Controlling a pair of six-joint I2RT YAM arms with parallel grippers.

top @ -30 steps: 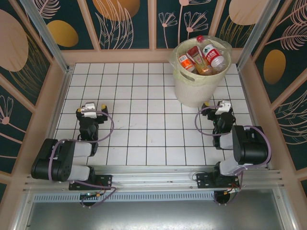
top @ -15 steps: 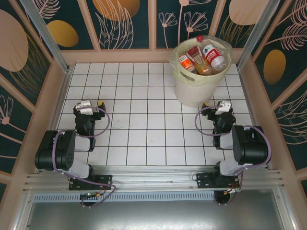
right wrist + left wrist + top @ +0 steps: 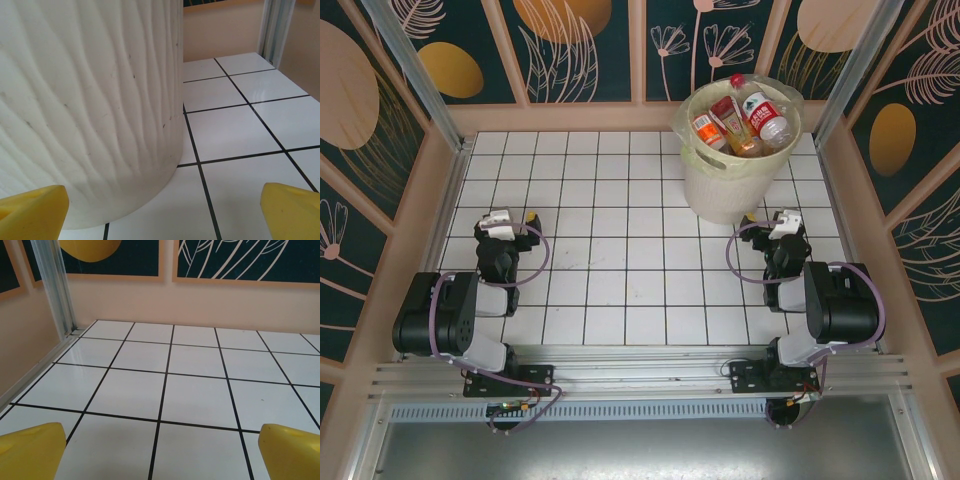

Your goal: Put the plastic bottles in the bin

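– Bottles (image 3: 745, 118) first: where do we log them?
– We log them inside the bin (image 3: 720, 195), packed together in its open mouth. We make out several, with red, orange and white labels, and one red cap at the far rim. A clear liner (image 3: 682, 125) folds over the rim.
– Bin position?
– Far right part of the tabletop (image 3: 610, 200), on white tiles with black grid lines, close to the back wall (image 3: 570, 115).
– Right pincer (image 3: 778, 226)?
– We see it just in front of the bin, low over the tiles. Through its wrist camera the two yellow fingertips (image 3: 32, 210) sit at opposite bottom corners, so we note it spread wide and gripping nothing. The bin's pale rippled side stands close ahead on the left, apart from the fingers.
– Left pincer (image 3: 505, 228)?
– Left side of the tabletop, well apart from the bin. Its yellow fingertips (image 3: 30, 450) are likewise spread wide with bare tile between them. We record it as gripping nothing.
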